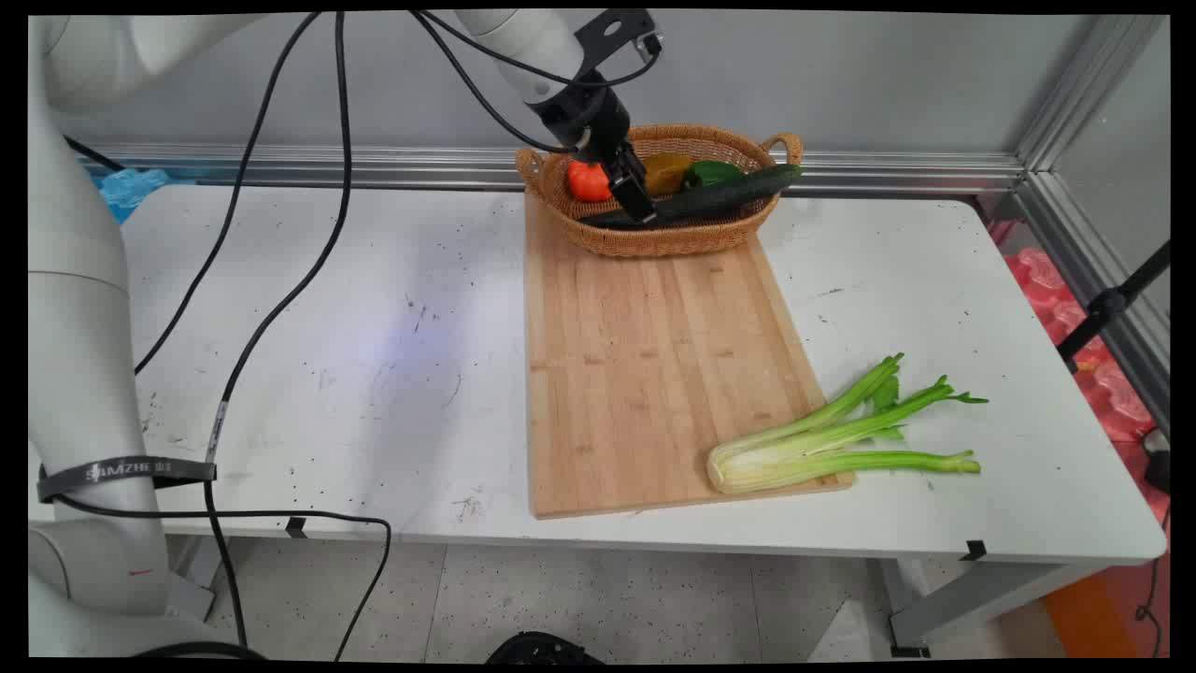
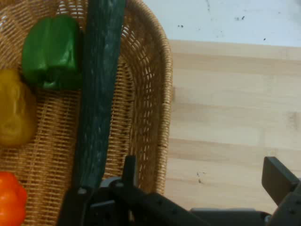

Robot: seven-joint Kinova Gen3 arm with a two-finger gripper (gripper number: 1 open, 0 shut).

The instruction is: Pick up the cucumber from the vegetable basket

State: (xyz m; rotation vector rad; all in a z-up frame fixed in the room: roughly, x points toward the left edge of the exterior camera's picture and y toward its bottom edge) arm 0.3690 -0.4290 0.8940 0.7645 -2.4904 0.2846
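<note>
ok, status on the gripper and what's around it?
Gripper open, above basket rim, one finger at cucumber end. Tomato and peppers beside. Celery on board corner.

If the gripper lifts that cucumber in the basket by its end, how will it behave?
The cucumber looks long and straight, so probably stiff but end-heavy; gripped near its tip it would likely droop or pivot. Its round, glossy skin may slip. One end overhangs the basket rim, so it may drag the wicker.
</note>
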